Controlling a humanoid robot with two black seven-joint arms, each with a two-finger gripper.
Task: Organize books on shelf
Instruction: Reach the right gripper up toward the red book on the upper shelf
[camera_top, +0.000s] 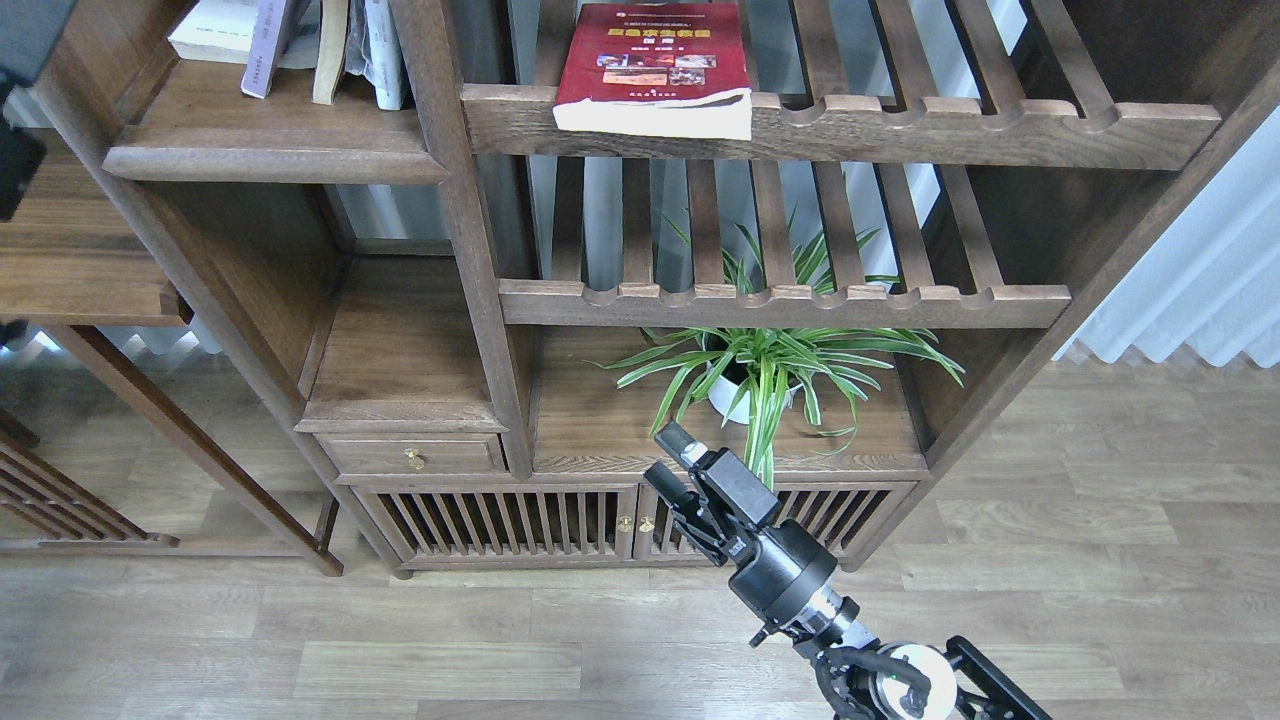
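Note:
The dark red book with small photos lies flat on the upper slatted rack, its front edge overhanging the rail. On the solid dark-brown shelf at the top left, a pale lavender book, a yellowish book and a white one stand leaning, cut off by the frame's top. My right gripper is open and empty, low in front of the cabinet doors, far below the books. My left gripper is out of view; only a dark part of the arm shows at the left edge.
A potted spider plant stands on the lower board just behind my right gripper. A second slatted rack lies above it. A small drawer and slatted cabinet doors sit below. A white curtain hangs at right.

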